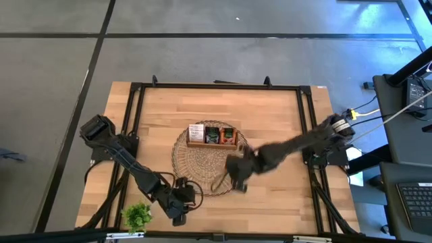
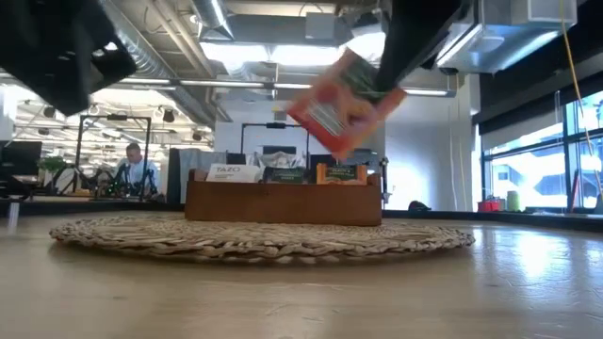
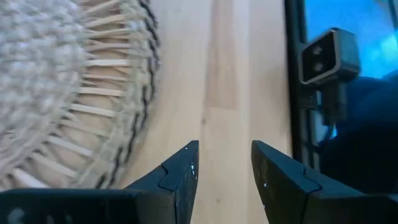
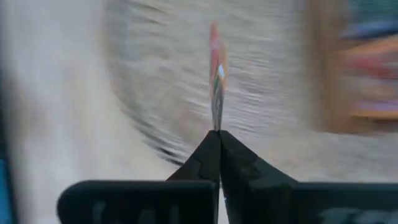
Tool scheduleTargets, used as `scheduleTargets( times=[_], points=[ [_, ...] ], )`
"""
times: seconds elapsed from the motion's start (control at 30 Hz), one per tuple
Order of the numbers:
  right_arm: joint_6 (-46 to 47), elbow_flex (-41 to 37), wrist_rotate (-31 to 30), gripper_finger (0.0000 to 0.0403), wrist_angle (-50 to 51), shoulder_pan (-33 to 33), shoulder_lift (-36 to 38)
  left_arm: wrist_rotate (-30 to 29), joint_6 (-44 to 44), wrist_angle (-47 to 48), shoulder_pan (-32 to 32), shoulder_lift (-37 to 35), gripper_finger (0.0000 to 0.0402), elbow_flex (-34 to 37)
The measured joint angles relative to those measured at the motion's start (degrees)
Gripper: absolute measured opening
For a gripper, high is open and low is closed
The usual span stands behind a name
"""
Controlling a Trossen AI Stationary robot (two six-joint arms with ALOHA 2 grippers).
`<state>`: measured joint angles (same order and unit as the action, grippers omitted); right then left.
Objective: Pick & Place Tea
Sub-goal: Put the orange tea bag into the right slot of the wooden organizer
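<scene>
High view: wooden tabletop with a round wicker mat near the middle. A brown wooden tray sits on the far part of the mat, three compartments, each holding tea sachets: white in one end compartment, dark in the middle, orange in the other end. The right gripper is over the near right part of the mat, arm reaching in from the right edge. The left gripper is low at the near left of the tabletop, just off the mat's rim, with a small green plant sprig beside it near the front edge.

Low view: a red-orange tea sachet hangs tilted in the air, above the mat and in front of the tray, held from above by a dark arm. Labels of the sachets in the tray show over its front wall. A person is seated far back in the room at left.

Left wrist view: the left gripper has its jaws apart with nothing between them, bare tabletop ahead, the mat's rim to one side.

Right wrist view: the right gripper has its jaws pressed together on the sachet, seen edge-on and sticking out from the tips. The mat is blurred beyond it, the tray at the side.
</scene>
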<state>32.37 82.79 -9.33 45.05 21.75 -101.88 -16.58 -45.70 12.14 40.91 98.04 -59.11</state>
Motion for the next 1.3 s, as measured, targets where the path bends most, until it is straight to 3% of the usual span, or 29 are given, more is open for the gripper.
scheduleTargets(
  times=[0.2, 0.4, 0.53, 0.73, 0.93, 1.3],
  points=[
    [-20.65, 11.07, -1.31, 0.0004, 23.09, -10.02, 0.1, 1.2, -0.05, 3.19, -3.42, -1.0, 0.0143, -0.04],
    [-32.71, 17.07, 1.36, 0.0004, 28.87, -21.32, -0.66, 4.57, -3.1, 10.47, -8.65, -2.54, 0.0143, -0.1],
    [-34.75, 17.07, 5.2, 0.0004, 29.38, -25.8, -1.82, 7.64, -3.1, 14.17, -11.84, -3.02, 0.0143, -0.11],
    [-36.1, 17.07, 7.67, 0.0004, 29.42, -26.94, -6.15, 11.44, -3.08, 20.45, -15.14, -3.06, 0.0143, -0.11],
    [-36.3, 17.07, 7.7, 0.0004, 30.19, -26.9, -10.22, 11.41, -3.06, 22.88, -16.31, -3.06, 0.0143, -0.11],
    [-37.41, 17.07, 7.52, 0.0007, 28.97, -26.9, -10.82, 10.27, -0.79, 22.81, -16.27, -3.06, 0.0143, -0.11]
  ],
)
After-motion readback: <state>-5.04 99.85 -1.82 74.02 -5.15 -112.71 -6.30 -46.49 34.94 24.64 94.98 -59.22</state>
